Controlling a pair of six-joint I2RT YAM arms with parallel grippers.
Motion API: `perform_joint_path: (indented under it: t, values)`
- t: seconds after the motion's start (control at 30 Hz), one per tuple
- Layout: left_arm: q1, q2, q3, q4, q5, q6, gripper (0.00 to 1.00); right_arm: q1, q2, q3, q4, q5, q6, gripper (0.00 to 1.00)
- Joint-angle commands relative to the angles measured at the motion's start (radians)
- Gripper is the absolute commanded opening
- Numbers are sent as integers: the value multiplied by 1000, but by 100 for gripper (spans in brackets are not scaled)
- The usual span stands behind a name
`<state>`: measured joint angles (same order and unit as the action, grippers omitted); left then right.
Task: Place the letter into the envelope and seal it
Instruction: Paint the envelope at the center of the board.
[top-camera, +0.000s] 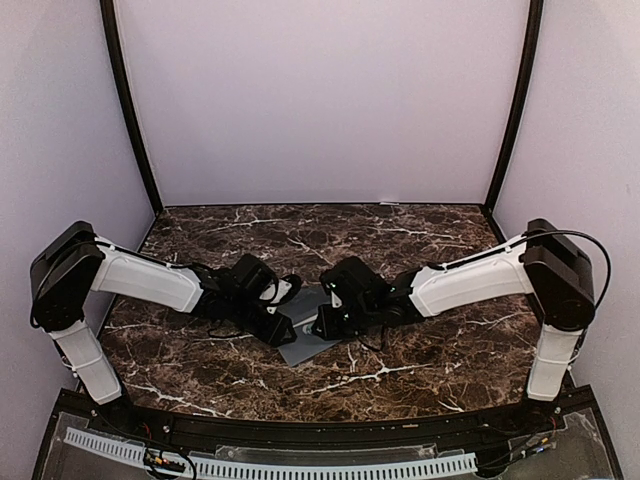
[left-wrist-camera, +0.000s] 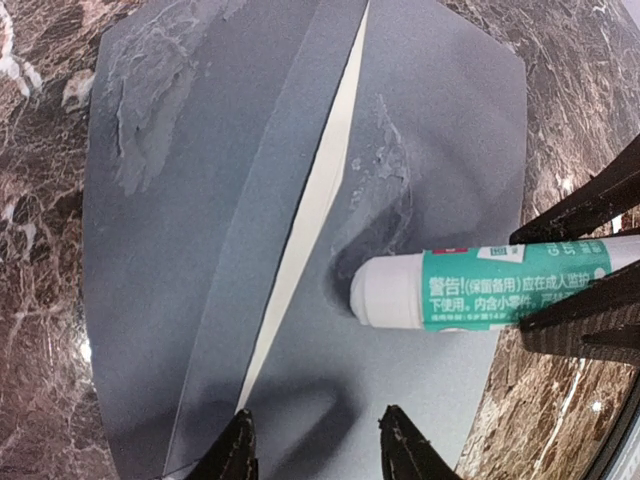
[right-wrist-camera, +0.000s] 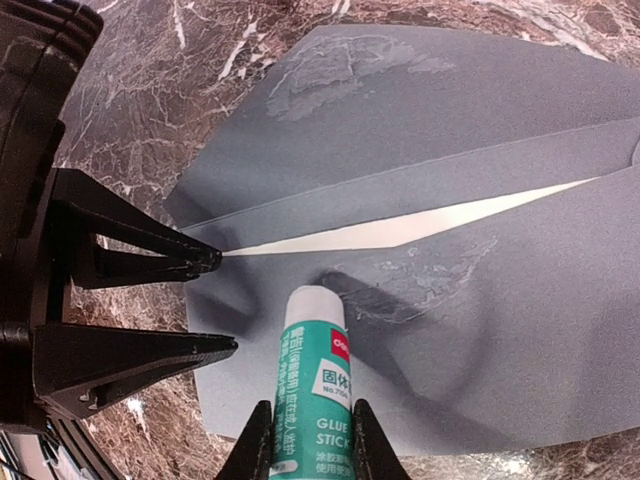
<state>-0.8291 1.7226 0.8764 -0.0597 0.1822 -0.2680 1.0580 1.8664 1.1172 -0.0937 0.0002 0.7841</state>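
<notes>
From above, the left arm (top-camera: 150, 280) and right arm (top-camera: 470, 280) lean inward over the envelope (top-camera: 305, 347) on the bench (top-camera: 420, 225).

Left wrist: the left fingers (left-wrist-camera: 238, 455) stand apart above the envelope. A cream sliver of the letter (left-wrist-camera: 310, 220) shows between its grey layers.

Right wrist: the right fingers (right-wrist-camera: 258, 445) are clamped on a glue stick (right-wrist-camera: 310, 370), its tip touching the envelope.

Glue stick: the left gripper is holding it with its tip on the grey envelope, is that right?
No: the right gripper holds the glue stick, tip on the grey envelope, as the right wrist view shows. The left gripper is empty.
</notes>
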Motion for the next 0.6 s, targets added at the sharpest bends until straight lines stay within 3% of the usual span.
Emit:
perform_joint_path:
  t: [0.0,0.57]
  values:
    - [-5,25,-7,-68,-4,9,42,1,8,30,-109,75,11,0]
    - [-5,29,-5,-69,-4,10,42,-75,-40,-23,-166,124,17,0]
